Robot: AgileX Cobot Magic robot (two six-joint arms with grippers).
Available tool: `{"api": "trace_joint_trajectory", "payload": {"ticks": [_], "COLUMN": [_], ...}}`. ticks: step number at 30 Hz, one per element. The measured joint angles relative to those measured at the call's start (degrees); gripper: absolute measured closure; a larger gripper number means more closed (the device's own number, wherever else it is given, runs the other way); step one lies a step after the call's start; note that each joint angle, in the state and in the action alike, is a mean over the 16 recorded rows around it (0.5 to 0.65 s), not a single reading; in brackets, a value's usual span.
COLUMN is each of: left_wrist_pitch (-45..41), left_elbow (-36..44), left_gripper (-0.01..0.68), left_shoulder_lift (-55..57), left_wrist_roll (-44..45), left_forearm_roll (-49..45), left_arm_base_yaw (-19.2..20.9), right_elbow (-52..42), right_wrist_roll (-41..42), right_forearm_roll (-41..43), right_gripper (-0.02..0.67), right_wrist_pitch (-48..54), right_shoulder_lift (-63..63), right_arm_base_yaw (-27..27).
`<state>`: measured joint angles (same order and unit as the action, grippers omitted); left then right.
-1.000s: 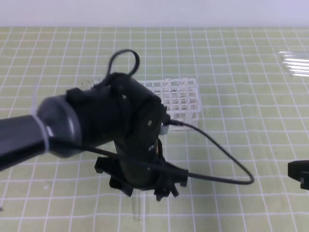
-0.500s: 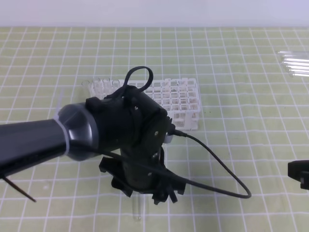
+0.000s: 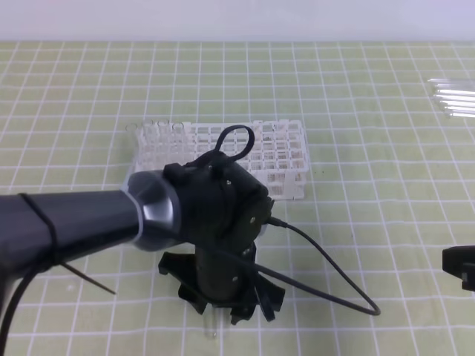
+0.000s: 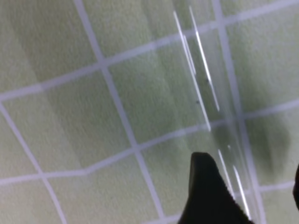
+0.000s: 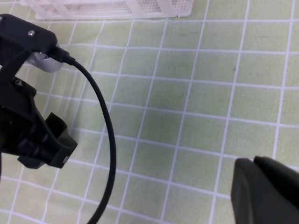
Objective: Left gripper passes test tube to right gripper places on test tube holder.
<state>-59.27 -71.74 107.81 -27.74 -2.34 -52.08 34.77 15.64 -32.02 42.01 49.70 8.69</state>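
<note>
The test tube (image 4: 205, 88) is clear glass and lies flat on the green gridded mat. In the left wrist view it runs from the top down to the bottom right. My left gripper (image 4: 250, 196) is open and low over it, one black finger (image 4: 205, 191) at the tube's left side and the other at the frame's right edge. In the high view the left gripper (image 3: 223, 300) points down near the front edge, with the tube's end (image 3: 212, 325) showing beneath it. The white test tube holder (image 3: 278, 152) stands behind the arm. My right gripper (image 3: 460, 268) waits at the right edge, far from the tube.
Several spare glass tubes (image 3: 454, 98) lie at the back right of the mat. The left arm's black cable (image 3: 334, 285) loops out to the right over the mat. The rack's front edge (image 5: 112, 7) shows at the top of the right wrist view.
The left arm has swung lower and slightly right, bringing its gripper down over the tube. The rack's left part has come into view. The right gripper has not moved.
</note>
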Motion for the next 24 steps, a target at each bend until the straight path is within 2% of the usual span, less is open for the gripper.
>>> {"api": "trace_joint_trajectory", "payload": {"ticks": [24], "left_wrist_pitch": [-0.6], "left_elbow": [-0.1], "left_gripper": [0.659], "left_shoulder_lift": [2.9], "left_wrist_roll": [0.0], "left_forearm_roll": [-1.1], "left_arm_base_yaw": [0.9], "right_elbow": [0.0], "right_wrist_roll": [0.0], "right_forearm_roll": [0.0], "right_gripper": [0.651], "right_wrist_pitch": [0.0], "right_shoulder_lift": [0.0], "right_arm_base_yaw": [0.0]}}
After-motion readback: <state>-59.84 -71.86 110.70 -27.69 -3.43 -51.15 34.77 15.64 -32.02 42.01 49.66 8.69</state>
